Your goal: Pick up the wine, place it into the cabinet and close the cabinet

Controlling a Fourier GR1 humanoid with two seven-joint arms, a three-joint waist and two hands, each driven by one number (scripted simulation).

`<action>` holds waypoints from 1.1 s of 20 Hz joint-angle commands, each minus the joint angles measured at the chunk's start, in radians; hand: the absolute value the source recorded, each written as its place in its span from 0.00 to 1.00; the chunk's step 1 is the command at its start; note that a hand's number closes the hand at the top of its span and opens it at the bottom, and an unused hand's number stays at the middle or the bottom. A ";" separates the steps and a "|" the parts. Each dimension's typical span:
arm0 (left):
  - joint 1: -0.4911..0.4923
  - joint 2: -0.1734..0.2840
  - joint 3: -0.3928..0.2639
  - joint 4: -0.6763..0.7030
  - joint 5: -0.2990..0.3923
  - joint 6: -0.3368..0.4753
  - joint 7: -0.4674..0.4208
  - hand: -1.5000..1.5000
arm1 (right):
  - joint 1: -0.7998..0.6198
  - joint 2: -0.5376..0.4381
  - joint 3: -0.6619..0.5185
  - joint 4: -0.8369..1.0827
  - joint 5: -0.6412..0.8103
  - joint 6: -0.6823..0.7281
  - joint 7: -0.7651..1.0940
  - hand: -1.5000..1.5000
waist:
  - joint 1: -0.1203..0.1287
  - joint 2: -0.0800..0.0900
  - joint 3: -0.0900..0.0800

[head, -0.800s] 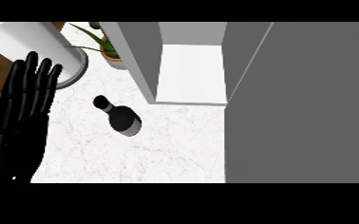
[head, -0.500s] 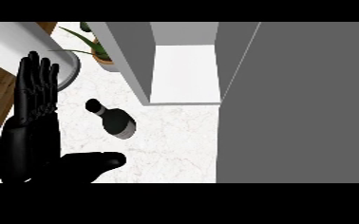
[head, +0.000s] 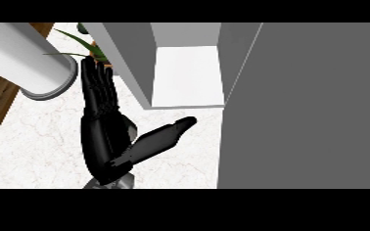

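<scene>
Marble counter (head: 43,142), seen steeply from above. Nearest me, my left hand (head: 104,127) comes in from the counter's near edge. Its fingers (head: 98,85) are straight and pressed together, pointing away from me, and its thumb (head: 170,132) is spread wide toward the cabinet (head: 130,63). It holds nothing that I can see. My right hand does not show.

The wine is mostly hidden behind my left hand. Only part of its base shows, just right of the palm.

Beyond the thumb, the cabinet stands open with its white shelf (head: 188,76) bare. Its grey door (head: 303,107) fills the right side. At the far left stand a white cylinder (head: 36,63) and a green plant (head: 83,44).

Handling note: I expect a glass bottle to be rigid, smooth, fairly heavy, top-heavy if tipped, and breakable. I would wrap the body low, not the neck.
</scene>
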State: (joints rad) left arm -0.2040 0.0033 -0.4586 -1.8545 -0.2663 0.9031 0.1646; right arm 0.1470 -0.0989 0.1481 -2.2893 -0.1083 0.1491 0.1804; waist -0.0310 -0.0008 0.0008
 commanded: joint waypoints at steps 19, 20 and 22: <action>-0.415 -0.003 -0.107 0.163 -0.426 0.332 0.640 0.00 | -0.103 -0.005 0.004 -0.212 -0.001 -0.098 0.319 0.00 | 0.036 -0.007 0.000; -0.401 -0.003 -0.155 0.188 -0.468 0.397 0.638 0.00 | -0.083 -0.018 -0.031 -0.221 -0.051 -0.073 0.301 0.00 | 0.030 -0.006 0.000; -0.357 -0.003 -0.130 0.136 -0.543 0.337 0.698 0.00 | -0.021 -0.051 -0.096 -0.261 -0.125 -0.040 0.302 0.00 | 0.031 -0.008 0.001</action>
State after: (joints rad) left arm -0.5742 0.0019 -0.5953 -1.7004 -0.6959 1.2055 0.7508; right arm 0.0818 -0.1186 0.1234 -2.4468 -0.1355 0.0912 0.4383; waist 0.0007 -0.0074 0.0011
